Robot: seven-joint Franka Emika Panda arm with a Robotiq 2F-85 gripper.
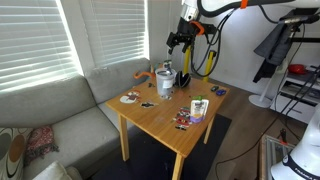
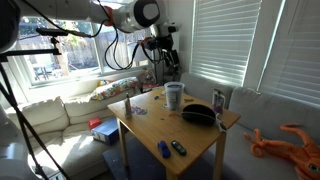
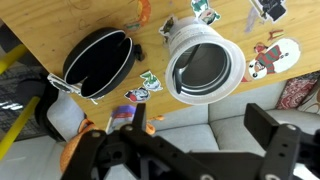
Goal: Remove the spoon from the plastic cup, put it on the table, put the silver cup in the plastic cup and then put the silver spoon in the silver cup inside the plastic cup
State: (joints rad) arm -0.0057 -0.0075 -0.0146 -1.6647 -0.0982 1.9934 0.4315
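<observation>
While aloft, fingers (image 3: 275,150) apart, tool (image 3: 197,130) clear of plastic cup (image 3: 205,72); black case (image 3: 80,62) beside, stickers (image 3: 270,58) around.

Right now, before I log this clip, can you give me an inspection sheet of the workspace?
Surface: light-wood table, level, with small stickers scattered on it.
Job's things: plastic cup upright; the silver cup appears nested inside it; dark spoon standing in the cup.
Clutter: black case beside the plastic cup; small box near the table edge.
Grippers: pincer open, holding nothing, above the cups.
Cables: black cable hanging along the arm, clear of the table.
Surroundings: sofa against the table, window blinds, orange toy octopus on the sofa.
</observation>
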